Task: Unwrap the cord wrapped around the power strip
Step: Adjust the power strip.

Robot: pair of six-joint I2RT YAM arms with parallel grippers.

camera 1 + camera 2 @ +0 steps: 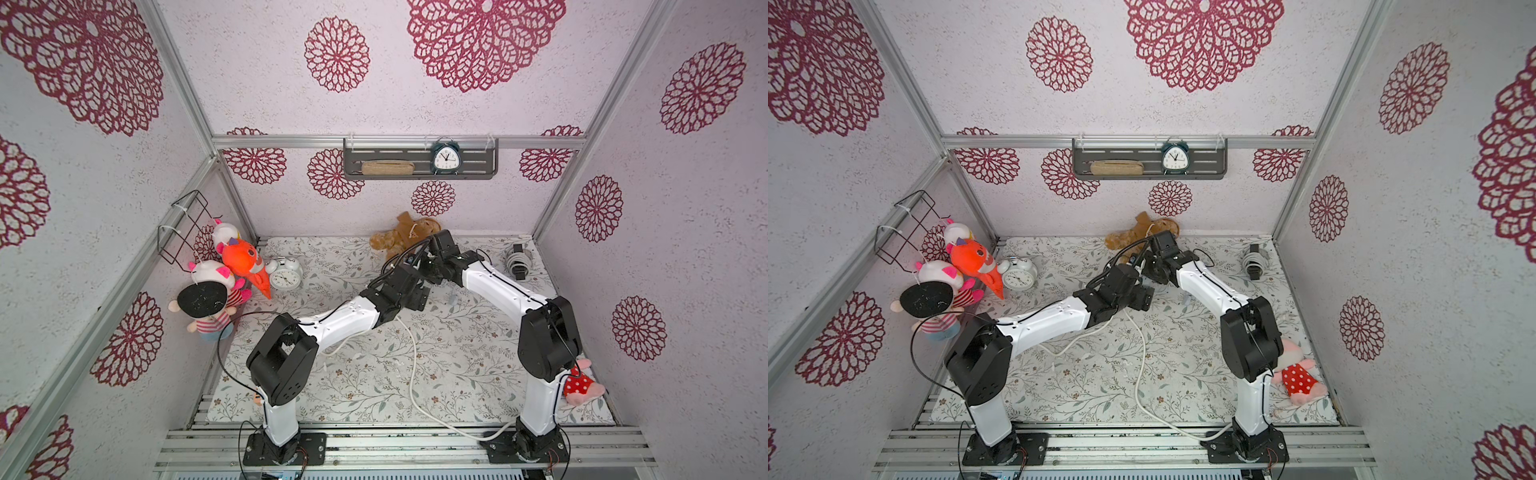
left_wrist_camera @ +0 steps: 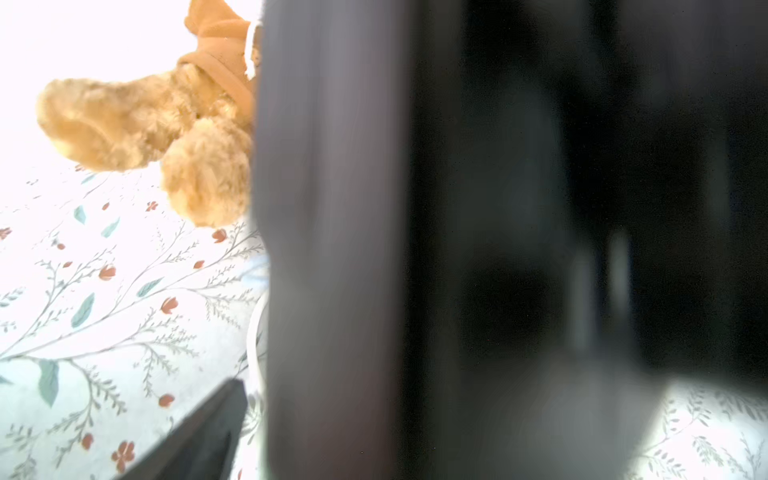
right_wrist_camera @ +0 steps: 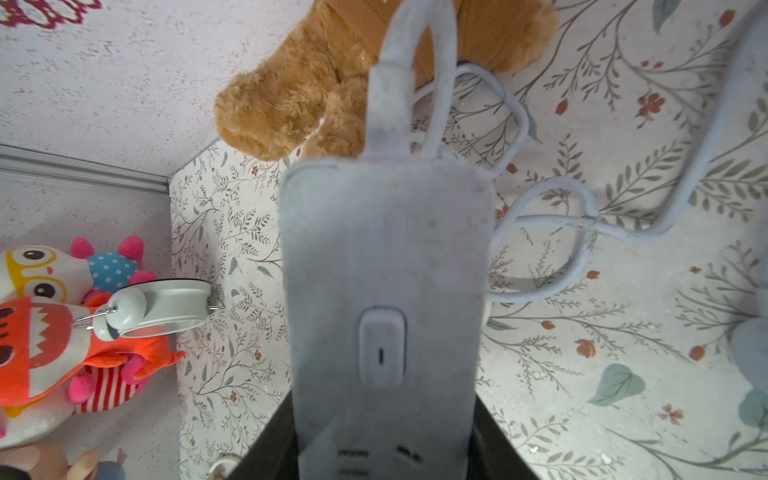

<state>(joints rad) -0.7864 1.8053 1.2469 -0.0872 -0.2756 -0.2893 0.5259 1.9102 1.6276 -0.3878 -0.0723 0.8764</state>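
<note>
The right fingers [image 3: 274, 449] are clamping the power strip [image 3: 382, 249] by its near end, one on each long edge, and seem to be holding it well above the bench [image 3: 623, 374]. The strip's long axis is running straight out ahead of those fingers, toward the teddy bear [image 3: 299, 99]. The cord [image 3: 552, 220] is leaving the far end, doubling back at once, and lying in loose loops on the bench, off the side of the fingers that faces away from the alarm clock [image 3: 166, 303]. No turn is crossing the strip's visible face, so the unwrapping is looking nearly done. In both top views the cord is trailing back behind the fingers to the bench's front edge.

The left fingers [image 2: 199, 440] are sitting just beside the right ones. Something dark and blurred is filling most of their camera, but they are spread wide. Open bench is lying behind and between the arms. Ahead, the bear is crowding the strip's tip.
</note>
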